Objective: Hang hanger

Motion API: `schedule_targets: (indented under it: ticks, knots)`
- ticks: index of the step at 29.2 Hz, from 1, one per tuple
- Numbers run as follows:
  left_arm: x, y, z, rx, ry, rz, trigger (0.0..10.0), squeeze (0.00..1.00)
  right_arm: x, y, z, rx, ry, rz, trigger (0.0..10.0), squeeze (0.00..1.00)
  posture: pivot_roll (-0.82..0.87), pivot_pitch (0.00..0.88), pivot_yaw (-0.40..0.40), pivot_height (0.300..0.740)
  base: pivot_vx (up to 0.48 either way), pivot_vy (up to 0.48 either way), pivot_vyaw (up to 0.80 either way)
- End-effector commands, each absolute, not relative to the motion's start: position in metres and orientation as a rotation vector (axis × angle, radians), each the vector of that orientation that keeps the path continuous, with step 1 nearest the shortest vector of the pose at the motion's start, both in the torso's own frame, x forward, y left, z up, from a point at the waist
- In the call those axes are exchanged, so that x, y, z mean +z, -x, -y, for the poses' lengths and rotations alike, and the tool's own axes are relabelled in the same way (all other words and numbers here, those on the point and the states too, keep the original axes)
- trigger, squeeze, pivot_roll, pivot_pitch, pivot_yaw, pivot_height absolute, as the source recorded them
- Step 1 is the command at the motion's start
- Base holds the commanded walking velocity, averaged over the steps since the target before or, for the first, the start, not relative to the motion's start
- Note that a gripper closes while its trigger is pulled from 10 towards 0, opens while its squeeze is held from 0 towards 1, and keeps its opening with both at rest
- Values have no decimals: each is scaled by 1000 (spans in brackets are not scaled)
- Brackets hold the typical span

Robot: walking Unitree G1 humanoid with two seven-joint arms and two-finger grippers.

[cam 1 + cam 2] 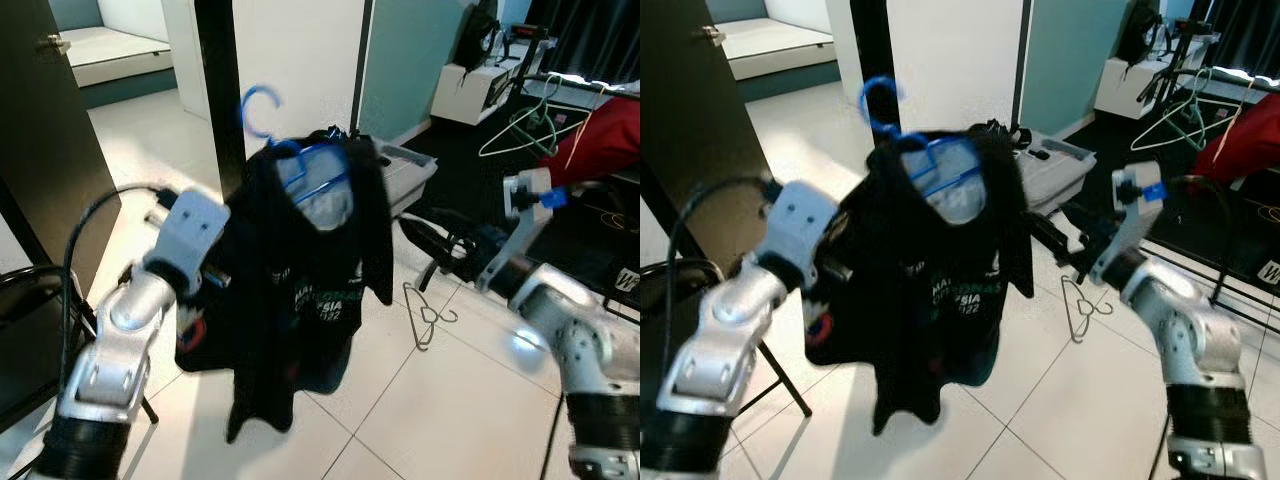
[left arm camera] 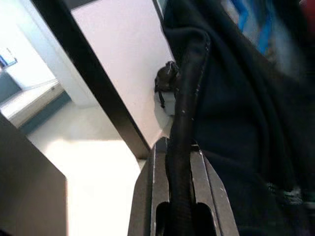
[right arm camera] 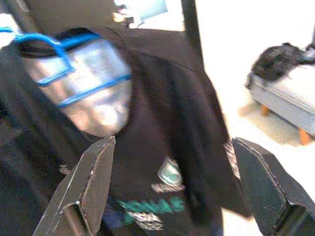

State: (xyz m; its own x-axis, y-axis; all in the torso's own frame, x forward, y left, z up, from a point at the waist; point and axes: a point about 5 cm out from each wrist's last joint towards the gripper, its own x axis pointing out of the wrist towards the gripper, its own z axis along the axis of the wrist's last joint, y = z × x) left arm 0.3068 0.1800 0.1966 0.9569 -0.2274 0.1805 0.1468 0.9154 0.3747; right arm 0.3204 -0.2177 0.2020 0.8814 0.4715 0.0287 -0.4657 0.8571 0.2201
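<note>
Pale glossy floor tiles (image 1: pixel 470 400) run from the robot's feet to a white wall and a black door frame (image 1: pixel 215 90); a dark door (image 1: pixel 40 150) stands at the near left.

Item 1, nearest: left gripper (image 2: pixel 189 88), raised at chest height. Fingers pressed together on a fold of the black printed T-shirt (image 1: pixel 300 290), clamping the fabric at its left shoulder edge.

Item 2: blue plastic clothes hanger (image 1: pixel 300 165), threaded inside the shirt's neck, hook (image 1: pixel 260 105) upright and free in the air in front of the door frame, touching nothing.

Item 3: right gripper (image 3: pixel 172 191), held just beside the shirt's right side. Black fingers (image 3: pixel 91 182) spread wide apart, empty, framing the shirt's chest print without touching it.

Item 4: bare wire hanger (image 1: pixel 425 315) lying on the tiles, beyond the shirt's lower right hem.

Item 5: grey padded bench (image 1: pixel 405 175) behind the shirt, near the wall.

Item 6, farthest: clothes rack (image 1: pixel 570 90) in the far right corner, carrying a pale wire hanger (image 1: pixel 520 130) and a red garment (image 1: pixel 600 145).

Step judged in hand: carrying the loaded hanger toward a rail. Next move calls for turning toward the rack, steadying the hanger, and lifting its hook over the bar.
</note>
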Motion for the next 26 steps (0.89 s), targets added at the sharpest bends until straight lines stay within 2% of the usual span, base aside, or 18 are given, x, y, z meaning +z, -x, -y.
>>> schedule_targets:
  ticks: [1,2,6,11,24,26]
  knots:
    - [191,-296,-186,-145,-280,238,10000,0,180,-316,221,415,-224,-77,10000,0,-22,4,-31,740,0,0,-756]
    - [181,-285,-188,-131,-242,211,10000,0,163,-311,222,352,-211,-131,10000,0,-22,8,-36,740,0,0,-775]
    - [175,-268,-189,-143,-201,186,10000,0,153,-310,233,254,-220,-155,10000,0,-25,4,-40,740,0,0,-791]
    - [164,-252,-191,-205,-291,151,10000,0,150,-316,243,196,-235,-153,10000,0,-25,1,-58,740,0,0,-800]
    - [162,-253,-185,-168,-313,168,10000,0,151,-321,252,119,-262,-103,10000,0,-42,1,-48,740,0,0,-800]
    - [163,-256,-187,-142,-306,157,10000,0,153,-321,255,105,-285,-79,10000,0,-45,0,-46,740,167,0,0]
